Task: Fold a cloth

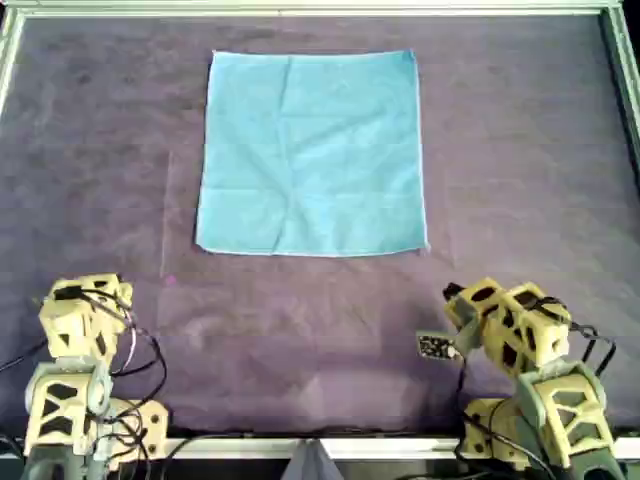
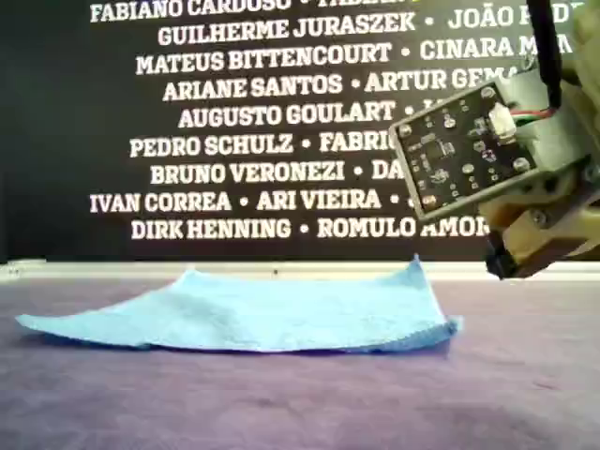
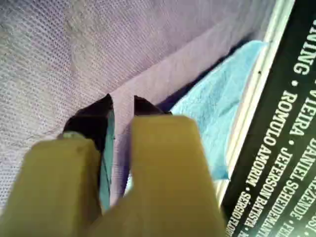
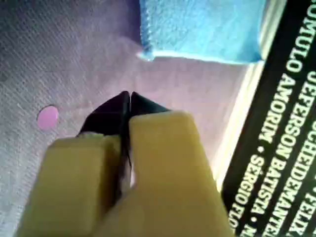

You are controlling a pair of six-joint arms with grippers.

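Purple felt desk point(image 1: 100, 150) | cloth point(image 1: 312, 152) spread flat, upper centre overhead | left tool point(image 3: 122, 101) slightly parted, right tool point(image 4: 129, 96) clenched, both empty | risk: felt pinched with corner.

The purple bench point(image 1: 520, 150) gives open room on three sides of the cloth point(image 1: 312, 150), which lies flat in the upper middle of the overhead frame, one far corner lifting slightly in the exterior view. Wide strips run to its left and right. A broad band below it reaches the lower-left arm point(image 1: 80, 340) and the lower-right arm point(image 1: 520, 350). A pale rail point(image 1: 300, 8) closes the top edge just beyond the cloth, and a circuit board point(image 1: 435, 345) juts from the lower-right arm
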